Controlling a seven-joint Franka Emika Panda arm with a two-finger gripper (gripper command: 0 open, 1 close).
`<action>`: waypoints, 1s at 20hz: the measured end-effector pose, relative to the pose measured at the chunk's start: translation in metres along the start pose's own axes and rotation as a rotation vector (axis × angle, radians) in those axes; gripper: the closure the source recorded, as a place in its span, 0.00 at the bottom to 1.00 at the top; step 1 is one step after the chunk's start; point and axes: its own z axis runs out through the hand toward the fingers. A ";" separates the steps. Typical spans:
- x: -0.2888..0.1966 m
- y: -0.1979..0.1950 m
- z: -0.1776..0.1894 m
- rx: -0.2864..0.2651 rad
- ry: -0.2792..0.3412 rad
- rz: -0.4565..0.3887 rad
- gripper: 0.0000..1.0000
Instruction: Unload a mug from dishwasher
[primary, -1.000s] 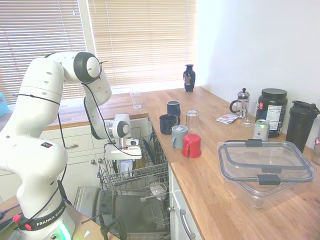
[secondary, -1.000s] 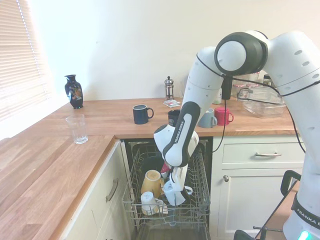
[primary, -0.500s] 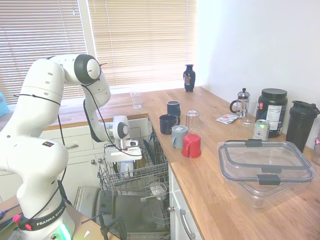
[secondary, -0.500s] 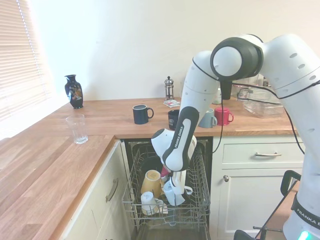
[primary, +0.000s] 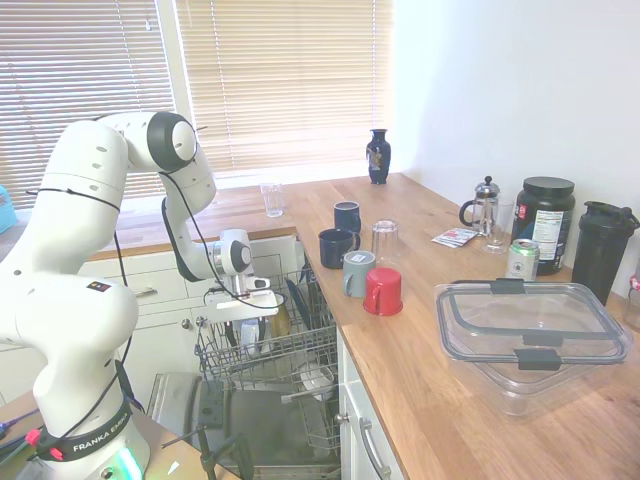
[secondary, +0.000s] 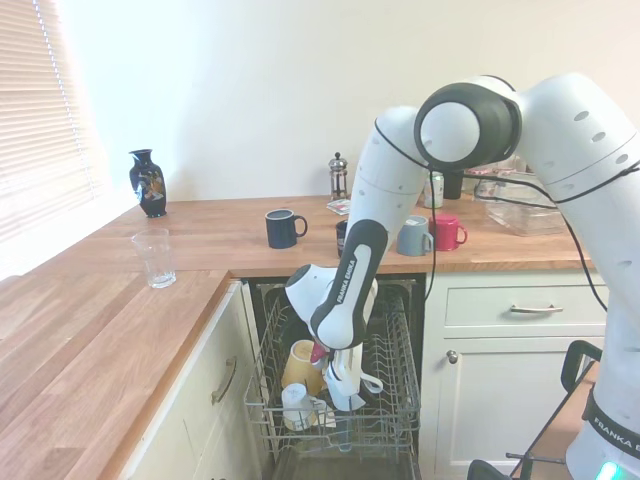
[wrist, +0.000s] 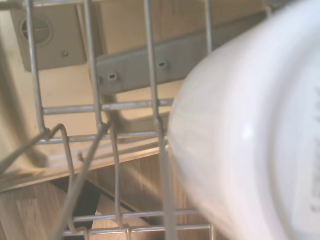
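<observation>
Currently the hand (secondary: 345, 385) is gripping the mug (secondary: 348, 384) in the dishwasher (secondary: 395, 415) rack; next, carrying it to the tabletop (secondary: 220, 245).

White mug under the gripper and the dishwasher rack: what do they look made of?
The small white mug with a handle looks like glazed ceramic: opaque, with a glossy highlight in the wrist view. The grey wire rack appears to be thin metal rod, possibly coated; its finish is matte.

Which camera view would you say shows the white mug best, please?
The second exterior view: the mug sits partly hidden under the gripper, handle visible, in the dishwasher rack. The wrist view shows only a blurred white side; the first exterior view mostly hides it.
</observation>
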 end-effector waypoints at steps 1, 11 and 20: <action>0.001 0.000 0.001 -0.006 -0.007 0.000 1.00; 0.010 -0.002 0.006 -0.021 -0.048 0.019 1.00; 0.013 -0.004 0.002 -0.017 -0.040 0.040 1.00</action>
